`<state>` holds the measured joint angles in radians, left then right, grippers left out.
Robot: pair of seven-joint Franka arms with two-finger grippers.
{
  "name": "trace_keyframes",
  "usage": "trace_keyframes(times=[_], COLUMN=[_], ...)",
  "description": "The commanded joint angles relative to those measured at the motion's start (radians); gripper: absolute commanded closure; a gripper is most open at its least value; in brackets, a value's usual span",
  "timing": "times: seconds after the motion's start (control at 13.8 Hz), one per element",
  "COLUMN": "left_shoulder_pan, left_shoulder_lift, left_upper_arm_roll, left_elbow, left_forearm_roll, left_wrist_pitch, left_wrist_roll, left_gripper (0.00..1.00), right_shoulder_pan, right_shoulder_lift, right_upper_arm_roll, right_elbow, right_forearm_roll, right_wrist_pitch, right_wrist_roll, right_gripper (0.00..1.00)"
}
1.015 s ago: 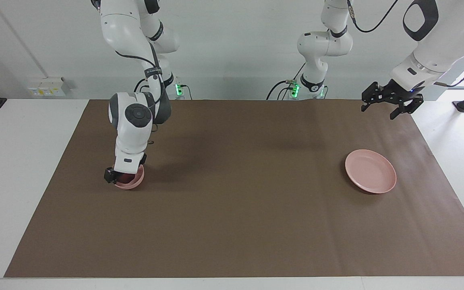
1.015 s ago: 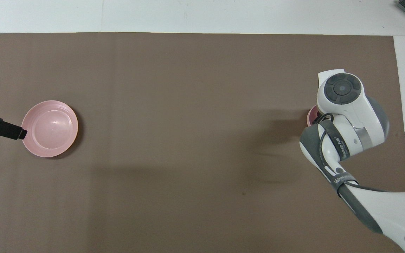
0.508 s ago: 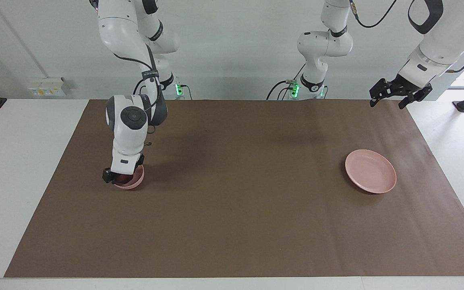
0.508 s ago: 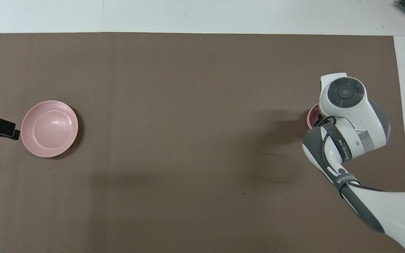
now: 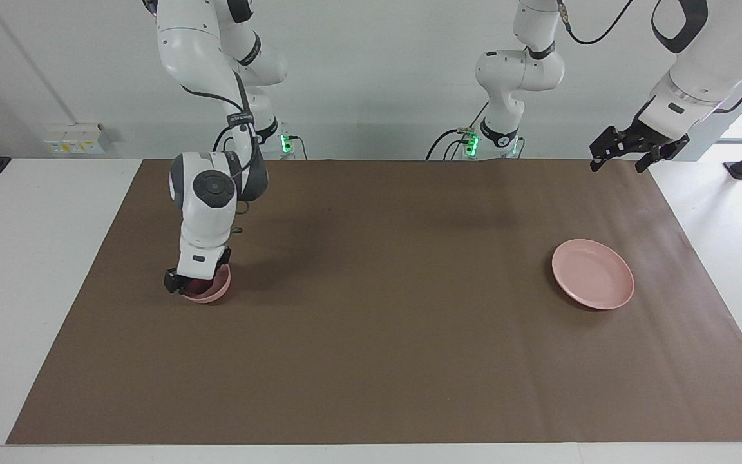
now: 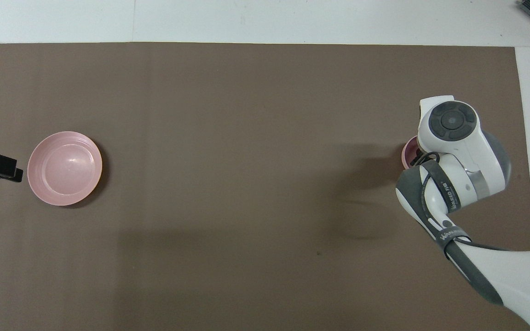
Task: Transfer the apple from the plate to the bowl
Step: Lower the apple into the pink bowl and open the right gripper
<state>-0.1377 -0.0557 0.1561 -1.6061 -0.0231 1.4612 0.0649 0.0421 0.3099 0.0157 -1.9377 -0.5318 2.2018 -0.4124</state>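
1. Apple (image 5: 198, 285): dark red, in the pink bowl (image 5: 211, 293) at the right arm's end of the table (image 5: 371, 361).
2. Right gripper (image 5: 196, 283): lowered into the bowl, fingers closed around the apple.
3. Left gripper (image 5: 622, 154): raised above the left arm's end of the table, fingers spread wide, holding nothing.
4. Plate (image 5: 593, 274): bare, at the left arm's end.

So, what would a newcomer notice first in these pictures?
First, the right gripper down inside the small pink bowl at the right arm's end of the table, with something dark red under it. Next, the bare pink plate at the left arm's end, and the left gripper, open, raised above the same end.
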Motion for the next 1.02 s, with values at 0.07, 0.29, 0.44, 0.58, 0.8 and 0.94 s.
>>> trace_keyframes(times=[0.07, 0.29, 0.44, 0.58, 0.8, 0.94], left_shoulder_pan=[0.009, 0.007, 0.007, 0.007, 0.007, 0.007], left_shoulder_lift=[-0.023, -0.023, -0.023, -0.023, -0.023, -0.023], left_upper_arm_roll=[0.006, 0.005, 0.006, 0.006, 0.006, 0.006], left_elbow=[-0.002, -0.002, -0.002, -0.002, -0.002, -0.002], left_forearm_roll=[-0.012, -0.012, -0.012, -0.012, -0.012, -0.012], left_wrist_pitch=[-0.010, -0.010, -0.010, -0.010, -0.010, -0.010], left_wrist_roll=[-0.010, -0.010, -0.010, -0.010, -0.010, -0.010], left_gripper=[0.00, 0.00, 0.00, 0.00, 0.00, 0.00], right_shoulder_pan=[-0.011, -0.010, -0.010, -0.008, -0.004, -0.002], right_shoulder_lift=[-0.009, -0.009, -0.008, -0.005, -0.005, -0.011], right_upper_arm_roll=[0.007, 0.007, 0.007, 0.009, 0.009, 0.013], right_elbow=[-0.014, -0.012, -0.010, -0.004, 0.009, 0.031], right_forearm_roll=[-0.011, -0.013, -0.011, -0.013, -0.011, -0.010], right_wrist_pitch=[0.021, 0.021, 0.019, 0.015, 0.000, -0.037], right_wrist_roll=[0.032, 0.033, 0.032, 0.032, 0.032, 0.026], right_gripper=[0.00, 0.00, 0.00, 0.00, 0.00, 0.00])
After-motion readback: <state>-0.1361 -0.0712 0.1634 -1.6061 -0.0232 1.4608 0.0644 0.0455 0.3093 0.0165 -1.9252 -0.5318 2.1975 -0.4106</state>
